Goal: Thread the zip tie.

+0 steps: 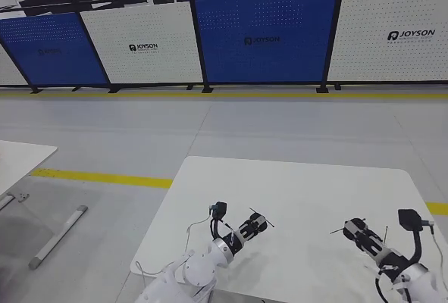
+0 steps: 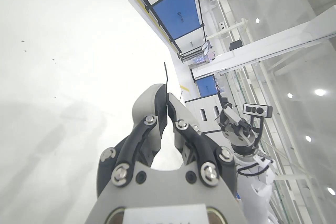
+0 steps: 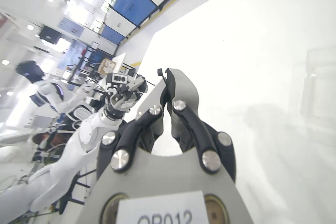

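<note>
The fingers (image 2: 147, 104) of the left gripper (image 2: 166, 94) are pressed together on a thin black zip tie strap (image 2: 165, 74). The strap is pinched between the pads. It sticks out straight past the fingertips, and its free end is carried above the white table (image 2: 65, 12), clear of the surface. In the top view a short length of the strap is also seen crossing just beyond these fingertips.

The right gripper (image 3: 166, 79) is likewise closed, with no gap left between its fingers (image 3: 183, 88). A zip tie head end (image 3: 159, 72) is clamped there: the strap is caught between the pads, and the small square head is left free just past the fingertips, slightly to one side. In the top view thin black strap is seen running out from this gripper.

The two grippers are held well apart above the table, with their fingertips angled toward each other and bare tabletop between them. No contact is seen between the strap and the head. Whether both held pieces belong to one tie cannot be told.
</note>
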### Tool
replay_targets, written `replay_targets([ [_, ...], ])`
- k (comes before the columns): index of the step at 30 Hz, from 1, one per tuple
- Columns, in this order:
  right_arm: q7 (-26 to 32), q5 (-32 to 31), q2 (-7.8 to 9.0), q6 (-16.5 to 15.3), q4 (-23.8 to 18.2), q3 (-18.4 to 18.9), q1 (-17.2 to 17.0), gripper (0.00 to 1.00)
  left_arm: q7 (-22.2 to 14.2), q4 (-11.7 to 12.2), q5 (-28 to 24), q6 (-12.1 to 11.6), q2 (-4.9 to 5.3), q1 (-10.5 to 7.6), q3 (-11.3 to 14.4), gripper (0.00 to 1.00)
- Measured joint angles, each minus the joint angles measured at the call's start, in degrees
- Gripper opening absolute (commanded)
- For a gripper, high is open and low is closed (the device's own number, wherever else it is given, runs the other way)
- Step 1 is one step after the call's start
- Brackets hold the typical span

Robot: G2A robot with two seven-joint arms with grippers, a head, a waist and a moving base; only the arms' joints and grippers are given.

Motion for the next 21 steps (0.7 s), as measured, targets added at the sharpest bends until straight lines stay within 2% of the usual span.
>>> replay_targets([
  [2, -0.86, 0.94, -0.11, -4.33, 0.83, 1.04, -2.03, 0.00, 0.00, 0.00, 0.00, 0.00, 0.00, 0.00, 0.00, 0.00],
  [4, -1.13, 0.46, -0.34, -6.24, 0.90, 0.61, -2.68, 0.00, 0.00, 0.00, 0.00, 0.00, 0.00, 0.00, 0.00, 0.00],
  [7, -0.48, -1.30, -0.76, -5.45, 0.80, -1.65, -1.34, 0.00, 0.00, 0.00, 0.00, 0.00, 0.00, 0.00, 0.00, 0.00],
  [18, -0.86, -1.58, -0.89, -5.43, 1.07, -2.00, -1.32, 0.00, 0.00, 0.00, 0.00, 0.00, 0.00, 0.00, 0.00, 0.00],
  [21, -3.64, -0.65, -1.55, -9.52, 2.51, -3.59, -1.90, 0.00, 0.00, 0.00, 0.00, 0.00, 0.00, 0.00, 0.00, 0.00],
])
